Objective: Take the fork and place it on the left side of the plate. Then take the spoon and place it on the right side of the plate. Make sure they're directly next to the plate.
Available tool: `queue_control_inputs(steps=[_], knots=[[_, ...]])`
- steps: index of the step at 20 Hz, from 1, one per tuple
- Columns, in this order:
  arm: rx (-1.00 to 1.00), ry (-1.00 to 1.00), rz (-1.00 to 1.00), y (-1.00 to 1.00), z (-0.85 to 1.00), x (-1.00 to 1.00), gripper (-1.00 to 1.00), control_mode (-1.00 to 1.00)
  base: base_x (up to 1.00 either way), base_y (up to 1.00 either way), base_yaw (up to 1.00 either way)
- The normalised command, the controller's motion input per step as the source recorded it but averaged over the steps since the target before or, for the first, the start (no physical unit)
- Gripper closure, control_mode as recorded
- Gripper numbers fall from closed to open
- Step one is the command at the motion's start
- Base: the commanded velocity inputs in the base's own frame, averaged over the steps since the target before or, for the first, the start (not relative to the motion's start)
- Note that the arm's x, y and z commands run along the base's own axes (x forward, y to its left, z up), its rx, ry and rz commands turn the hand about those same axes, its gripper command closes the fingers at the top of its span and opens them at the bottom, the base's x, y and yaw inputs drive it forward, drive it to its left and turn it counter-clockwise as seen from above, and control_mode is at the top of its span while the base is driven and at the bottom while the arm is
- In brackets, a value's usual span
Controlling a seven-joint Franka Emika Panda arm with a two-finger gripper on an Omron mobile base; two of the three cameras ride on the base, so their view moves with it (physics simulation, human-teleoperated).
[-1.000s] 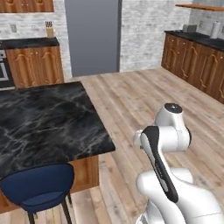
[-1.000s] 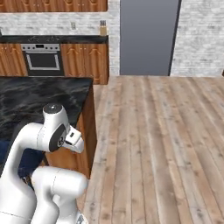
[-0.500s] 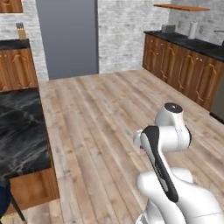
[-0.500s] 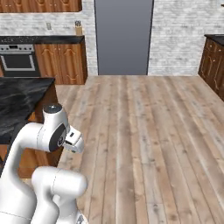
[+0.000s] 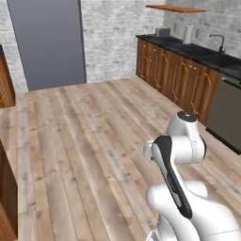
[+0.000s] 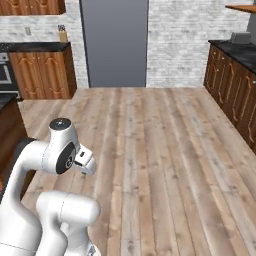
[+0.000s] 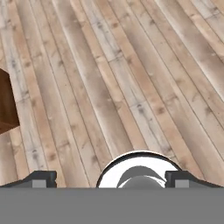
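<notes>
1. The two-finger gripper [image 7: 111, 177] stands with its dark tips wide apart at the bottom of the hand view, holding nothing, above the pale wooden plank floor [image 7: 131, 65].
2. The fork, spoon and plate cannot be located from here, so the task looks barely begun.
3. Risk: while the base is driving, the folded white arm [image 5: 181, 155] could clip the brown wooden cabinets under the dark counter [image 5: 188, 80] at the right of the left base view, if it passes too near.
4. Open floor spreads through the frame's centre towards the tall grey door [image 6: 115, 42]; a brown cabinet corner [image 7: 6, 105] sits at the hand view's left edge.

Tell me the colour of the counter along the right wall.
Black counter over brown wooden cabinets, best in the left base view.
</notes>
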Motion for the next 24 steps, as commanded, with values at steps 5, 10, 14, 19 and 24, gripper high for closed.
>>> queue_control_inputs(steps=[5, 10, 14, 19, 24], knots=[[0.00, 0.00, 0.00, 0.00, 0.00, 0.00, -1.00, 1.00, 1.00, -1.00, -0.04], [0.00, 0.00, 0.00, 0.00, 0.00, 0.00, -1.00, 1.00, 1.00, -1.00, -0.01], [0.00, 0.00, 0.00, 0.00, 0.00, 0.00, -1.00, 1.00, 1.00, -0.93, -0.06], [0.00, 0.00, 0.00, 0.00, 0.00, 0.00, -1.00, 1.00, 1.00, -0.67, -0.12], [0.00, 0.00, 0.00, 0.00, 0.00, 0.00, -1.00, 1.00, 1.00, -0.25, -0.18]])
